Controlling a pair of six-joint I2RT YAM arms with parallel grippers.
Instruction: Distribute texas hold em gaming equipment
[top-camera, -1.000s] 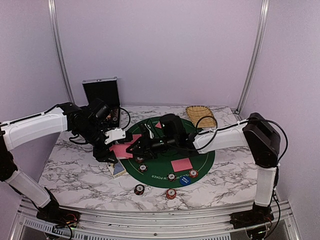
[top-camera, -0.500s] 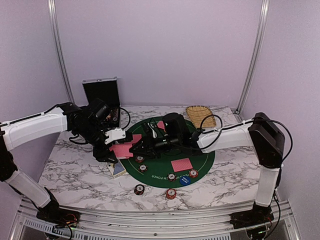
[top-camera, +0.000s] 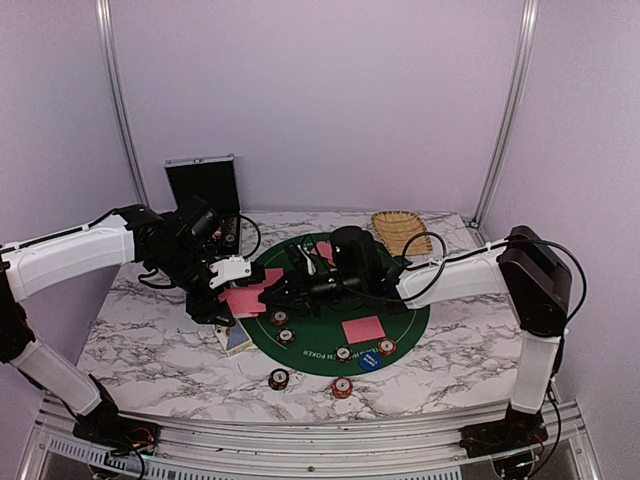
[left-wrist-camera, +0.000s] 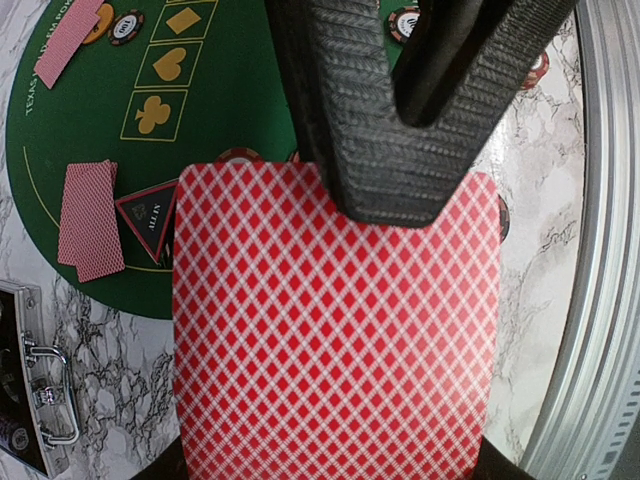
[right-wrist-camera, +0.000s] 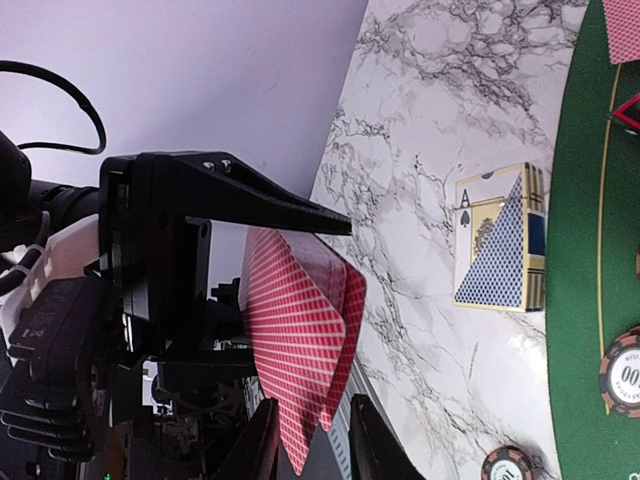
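- Marble worktop (top-camera: 140, 350) carried a round green poker mat (top-camera: 412, 312), centre.
- Card box (top-camera: 236, 337) lay just beside the mat's left edge.
- Two poker chips (top-camera: 278, 379) sat off-mat, near edge.
- Woven tray (top-camera: 402, 231) far right, open case (top-camera: 203, 184) far left.

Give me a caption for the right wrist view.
Right gripper, fingers apart, straddles the red-backed cards pinched by the left gripper.

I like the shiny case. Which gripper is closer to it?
Left. The left gripper is just in front of the silver case; the right gripper is farther right, over the green mat.
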